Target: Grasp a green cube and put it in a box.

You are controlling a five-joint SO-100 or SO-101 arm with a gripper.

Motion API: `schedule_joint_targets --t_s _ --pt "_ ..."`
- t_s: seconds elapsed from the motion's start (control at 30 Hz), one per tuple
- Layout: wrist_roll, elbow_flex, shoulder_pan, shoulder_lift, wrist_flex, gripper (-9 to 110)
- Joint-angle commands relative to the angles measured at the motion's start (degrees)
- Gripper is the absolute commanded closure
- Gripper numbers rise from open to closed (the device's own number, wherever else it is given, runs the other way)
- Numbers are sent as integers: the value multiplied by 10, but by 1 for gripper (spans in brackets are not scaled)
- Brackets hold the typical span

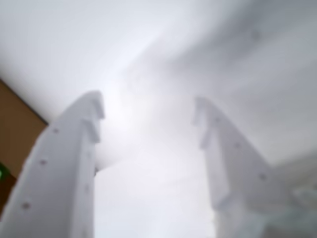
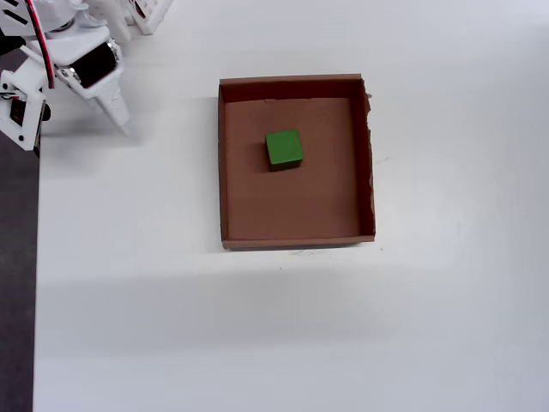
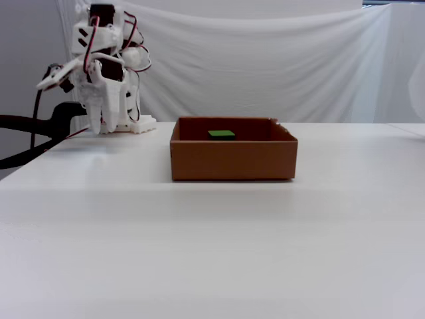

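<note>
The green cube rests on the floor of the brown cardboard box, a little toward the far left corner; in the fixed view only its top shows over the box wall. The white arm is folded back at the table's top left corner, well away from the box, and stands at the far left in the fixed view. In the wrist view my gripper is open, with only white table between its white fingers. A strip of the box shows at that view's left edge.
The white table ends at a dark strip on the left of the overhead view. A white cloth backdrop hangs behind the table. A black curved object sits beside the arm's base at the left.
</note>
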State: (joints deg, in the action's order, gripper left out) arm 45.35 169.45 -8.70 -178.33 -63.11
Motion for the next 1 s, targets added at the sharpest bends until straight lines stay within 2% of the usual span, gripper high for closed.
schedule_joint_targets --t_s 0.0,0.17,0.97 --pt "-4 8 -18 -41 -32 79" --pt "-4 8 -12 -41 -69 79" --pt "-4 8 -11 -41 -69 79"
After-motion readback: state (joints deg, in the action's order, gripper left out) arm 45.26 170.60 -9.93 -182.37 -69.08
